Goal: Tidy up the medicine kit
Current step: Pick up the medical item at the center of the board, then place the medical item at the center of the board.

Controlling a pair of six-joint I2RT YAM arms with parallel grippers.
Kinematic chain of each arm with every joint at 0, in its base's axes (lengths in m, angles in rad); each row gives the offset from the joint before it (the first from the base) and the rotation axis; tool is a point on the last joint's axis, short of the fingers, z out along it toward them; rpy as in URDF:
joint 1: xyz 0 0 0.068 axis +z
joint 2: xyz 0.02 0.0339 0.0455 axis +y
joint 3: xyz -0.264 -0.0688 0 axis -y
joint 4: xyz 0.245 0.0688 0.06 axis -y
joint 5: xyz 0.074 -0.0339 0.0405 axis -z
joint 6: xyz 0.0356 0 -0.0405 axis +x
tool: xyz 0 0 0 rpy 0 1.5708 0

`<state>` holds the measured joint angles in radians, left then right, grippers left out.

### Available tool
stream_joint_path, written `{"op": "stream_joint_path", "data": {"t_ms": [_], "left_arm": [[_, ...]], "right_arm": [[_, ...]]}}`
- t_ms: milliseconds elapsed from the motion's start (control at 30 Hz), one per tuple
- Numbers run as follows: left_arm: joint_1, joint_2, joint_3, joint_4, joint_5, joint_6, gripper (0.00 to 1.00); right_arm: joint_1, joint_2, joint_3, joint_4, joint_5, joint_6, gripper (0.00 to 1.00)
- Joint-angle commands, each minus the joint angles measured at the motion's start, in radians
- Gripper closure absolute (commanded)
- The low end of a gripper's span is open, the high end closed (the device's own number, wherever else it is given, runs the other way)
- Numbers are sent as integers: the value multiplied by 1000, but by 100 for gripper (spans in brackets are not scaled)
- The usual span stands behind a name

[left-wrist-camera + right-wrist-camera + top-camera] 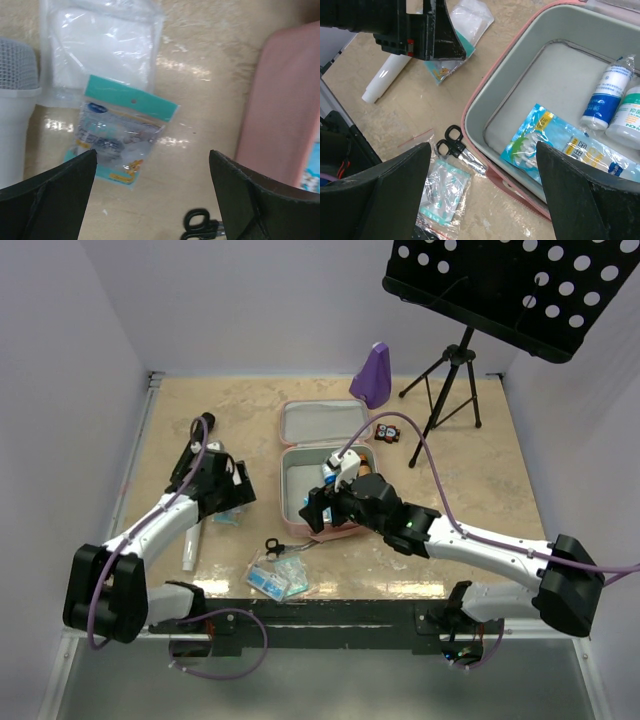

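The pink medicine kit (320,425) lies open in the middle of the table, lid folded back. Its grey tray (545,85) holds a blue swab packet (535,142) and two white bottles (607,95). My right gripper (482,150) hangs open over the kit's tray; the black scissors (452,142) and a clear bag of teal packets (442,192) lie outside the kit's near left corner. My left gripper (152,165) is open and empty above a teal packet (120,135). A clear pouch (102,40) lies beyond it and a white tube (15,100) to its near left.
A purple metronome-shaped object (373,377) stands behind the kit, with a small dark toy (386,431) to its right. A black music stand (520,290) on a tripod (450,380) fills the back right. White walls enclose the table.
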<state>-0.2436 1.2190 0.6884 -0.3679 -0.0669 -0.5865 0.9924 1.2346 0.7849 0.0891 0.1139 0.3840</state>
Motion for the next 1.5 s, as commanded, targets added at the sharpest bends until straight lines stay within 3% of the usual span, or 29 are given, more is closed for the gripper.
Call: {"op": "stream_joint_path", "data": {"t_ms": [0,167,500,633,733,833,967,1467], "left_arm": [[0,78,42,-41,-129,16,2],[-8,152,66,-52,-129,31,2],[-89,296,146,-124,-261,7,5],[-102,324,155,-131,-264,7,12],[-102,326,158,-129,-249,13,24],[-102,292,151,-121,-240,14,35],[-102,215,145,-121,-225,17,42],[-102,-88,230,-112,-102,-4,43]], "right_arm": [[-5,-52,27,-6,32,-33,10],[-5,-49,30,-9,35,-36,11],[-5,-37,31,-25,64,-31,12],[-5,-40,28,-28,75,-30,12],[-5,-43,27,-31,78,-30,13],[-5,-46,27,-32,86,-31,13],[-3,-46,27,-32,86,-30,13],[-5,-15,62,-43,144,4,14]]}}
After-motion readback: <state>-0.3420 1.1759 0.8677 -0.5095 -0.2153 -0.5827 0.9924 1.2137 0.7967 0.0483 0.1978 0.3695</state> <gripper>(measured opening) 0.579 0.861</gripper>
